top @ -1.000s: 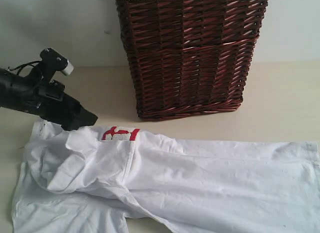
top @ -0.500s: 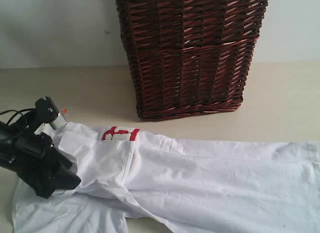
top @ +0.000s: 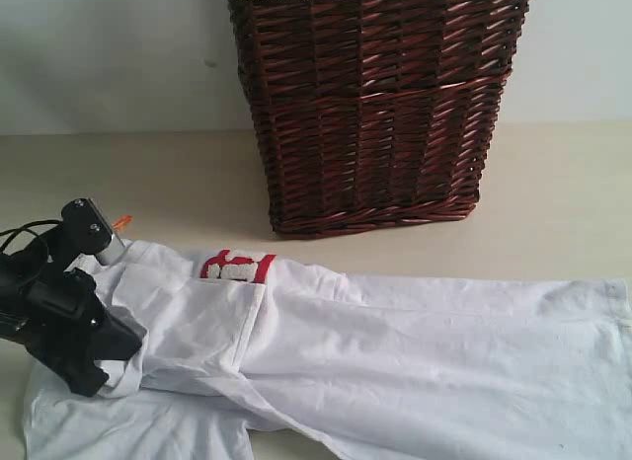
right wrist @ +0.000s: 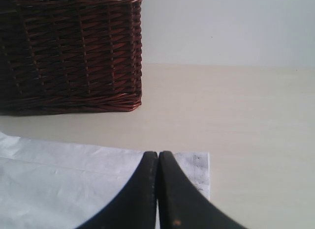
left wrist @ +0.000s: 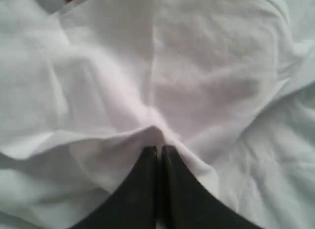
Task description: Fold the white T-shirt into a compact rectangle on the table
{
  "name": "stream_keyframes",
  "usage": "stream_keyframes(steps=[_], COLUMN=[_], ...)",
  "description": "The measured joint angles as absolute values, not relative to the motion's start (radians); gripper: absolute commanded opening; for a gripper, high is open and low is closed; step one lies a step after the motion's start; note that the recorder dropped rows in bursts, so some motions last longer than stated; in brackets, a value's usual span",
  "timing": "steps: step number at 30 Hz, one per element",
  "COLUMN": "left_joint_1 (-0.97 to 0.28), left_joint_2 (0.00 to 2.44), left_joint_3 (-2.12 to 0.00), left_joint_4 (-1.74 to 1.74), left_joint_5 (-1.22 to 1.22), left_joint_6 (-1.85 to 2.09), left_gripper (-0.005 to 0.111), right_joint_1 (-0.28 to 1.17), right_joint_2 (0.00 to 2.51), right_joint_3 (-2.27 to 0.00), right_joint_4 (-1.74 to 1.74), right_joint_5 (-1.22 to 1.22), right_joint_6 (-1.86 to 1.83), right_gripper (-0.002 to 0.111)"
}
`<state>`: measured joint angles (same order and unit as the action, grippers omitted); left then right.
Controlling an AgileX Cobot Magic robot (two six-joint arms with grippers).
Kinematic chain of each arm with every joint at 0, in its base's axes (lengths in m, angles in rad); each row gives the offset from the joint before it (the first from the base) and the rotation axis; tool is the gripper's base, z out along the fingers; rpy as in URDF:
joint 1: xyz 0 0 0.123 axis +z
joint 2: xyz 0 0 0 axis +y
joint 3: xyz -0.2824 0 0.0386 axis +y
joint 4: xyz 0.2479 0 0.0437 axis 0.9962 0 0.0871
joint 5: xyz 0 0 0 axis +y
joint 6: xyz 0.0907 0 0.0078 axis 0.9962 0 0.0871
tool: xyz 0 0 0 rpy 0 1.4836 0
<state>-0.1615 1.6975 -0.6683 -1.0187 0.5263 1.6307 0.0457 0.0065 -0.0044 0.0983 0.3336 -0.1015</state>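
Pale beige table [top: 553, 213] against a plain light wall [top: 99, 55], dark wicker basket [top: 375, 105] standing at the back. The white T-shirt [top: 415, 371] lay spread across the near part of the table, in front of the basket. Its left side was doubled over, so only part of the red letters [top: 237, 268] showed. An orange tag [top: 121, 222] stuck out by the collar.

The left gripper [left wrist: 159, 150] was low on that folded side. Its fingers were pressed together with a ridge of cloth peaked at the tips, so it looked to be pinching the fabric, likely to drag the fold across.

The right gripper [right wrist: 158, 154] was out of the exterior view. Its fingers were closed with nothing visible between them, over the shirt's far corner hem. Contact unclear; probably parked there or pinning the cloth.
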Motion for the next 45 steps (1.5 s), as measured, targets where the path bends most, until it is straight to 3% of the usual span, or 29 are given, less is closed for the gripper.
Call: stream_keyframes(steps=[6,12,18,26,33,37,38,40,42,45], left_joint_1=[-0.161,-0.161,-0.161,-0.161,-0.166,-0.23,-0.24,-0.265,-0.267,-0.267], left_joint_2=[1.63,1.585,1.585,1.585,1.597,1.658,1.663,1.672,1.672,1.672], left_joint_3=[-0.667,-0.667,-0.667,-0.667,-0.667,-0.667,-0.667,-0.667,-0.667,-0.667], left_joint_4=[-0.96,-0.958,-0.958,-0.958,-0.977,-1.001,-1.004,-1.021,-1.02,-1.018], left_joint_5=[0.535,0.712,0.716,0.629,0.569,0.567,0.567,0.543,0.5,0.473], left_joint_6=[1.641,1.546,1.503,1.484,1.482,1.482,1.482,1.471,1.464,1.464], left_gripper=[0.0,0.022,0.026,0.052,0.051,0.051,0.048,0.03,0.004,0.0], right_joint_1=[0.046,0.046,0.046,0.046,0.046,0.046,0.046,0.046,0.046,0.046], right_joint_2=[0.007,0.007,0.007,0.007,0.007,0.007,0.007,0.007,0.007,0.007], right_joint_3=[-0.004,-0.004,-0.004,-0.004,-0.004,-0.004,-0.004,-0.004,-0.004,-0.004], right_joint_4=[0.1,0.102,0.102,0.102,0.102,0.106,0.106,0.106,0.106,0.106], right_joint_5=[0.334,0.334,0.334,0.334,0.334,0.334,0.334,0.334,0.334,0.334], right_joint_6=[-0.101,-0.101,-0.101,-0.101,-0.101,-0.101,-0.101,-0.101,-0.101,-0.101], right_gripper=[0.0,0.0,0.0,0.0,0.0,0.0,0.0,0.0,0.0,0.0])
